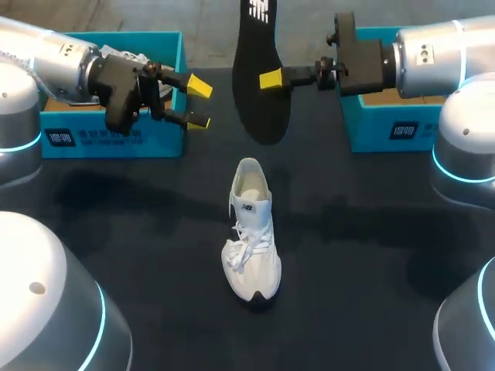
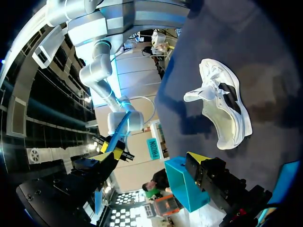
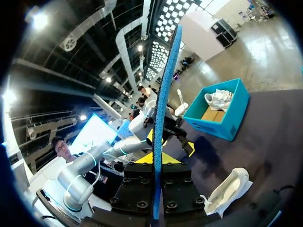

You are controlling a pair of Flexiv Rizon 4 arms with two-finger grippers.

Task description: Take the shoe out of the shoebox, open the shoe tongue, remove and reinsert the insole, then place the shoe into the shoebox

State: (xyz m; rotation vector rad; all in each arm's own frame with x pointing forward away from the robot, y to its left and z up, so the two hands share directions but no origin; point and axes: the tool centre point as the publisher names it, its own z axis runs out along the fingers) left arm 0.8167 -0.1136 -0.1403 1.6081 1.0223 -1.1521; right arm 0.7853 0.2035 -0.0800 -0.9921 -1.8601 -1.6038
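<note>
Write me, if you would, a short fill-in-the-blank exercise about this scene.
1. The right gripper is shut on the black ____.
2. The left gripper has its fingers ____, not shut.
3. The white shoe stands on the dark ____.
Missing words: insole; open; table.

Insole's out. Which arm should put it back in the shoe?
Right, probably. The right gripper is shut on the insole, held in the air beyond the heel of the shoe. The left gripper is open and empty by the left shoebox; it could steady the shoe.
</note>
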